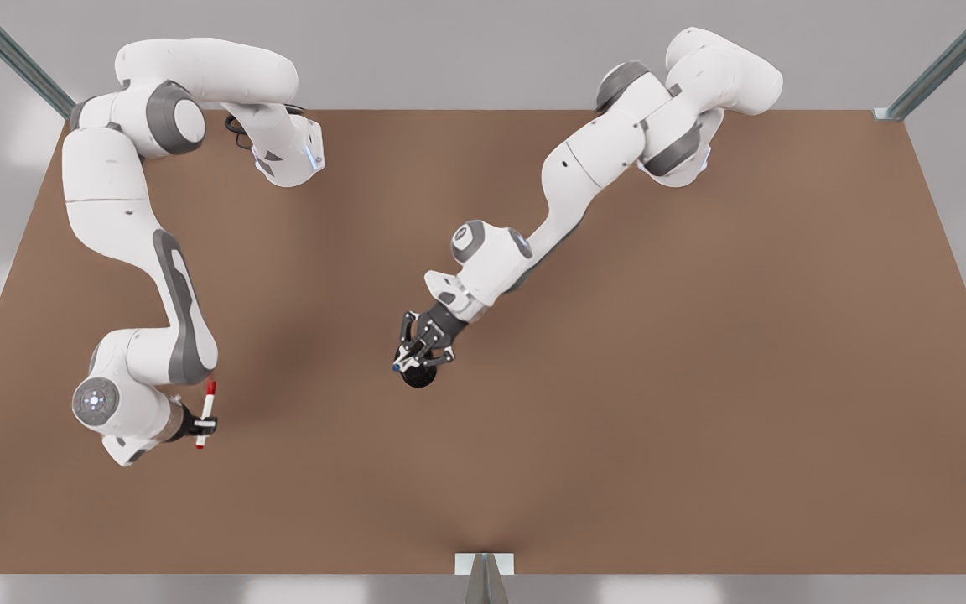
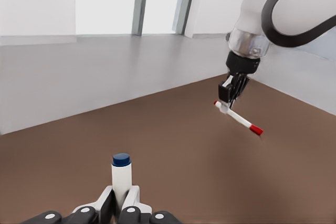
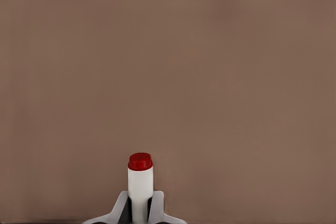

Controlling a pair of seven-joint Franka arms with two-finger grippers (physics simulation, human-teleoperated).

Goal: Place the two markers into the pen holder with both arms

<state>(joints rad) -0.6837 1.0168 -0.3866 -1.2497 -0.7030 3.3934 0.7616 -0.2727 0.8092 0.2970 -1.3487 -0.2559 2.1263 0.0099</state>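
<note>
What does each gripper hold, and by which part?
Left gripper holds the blue marker by its barrel; right gripper holds the red marker by its barrel.

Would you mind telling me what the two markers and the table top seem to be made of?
Red marker in the right hand and blue marker in the left hand: probably smooth plastic, given the even white barrels and solid-coloured caps. Table: matte brown, no grain or glare; the material is unclear.

White jointed left arm stretched toward table centre, its black two-finger left gripper (image 1: 421,352) clamped on something, white right arm folded low, black right gripper (image 1: 205,426) likewise clamped.
</note>
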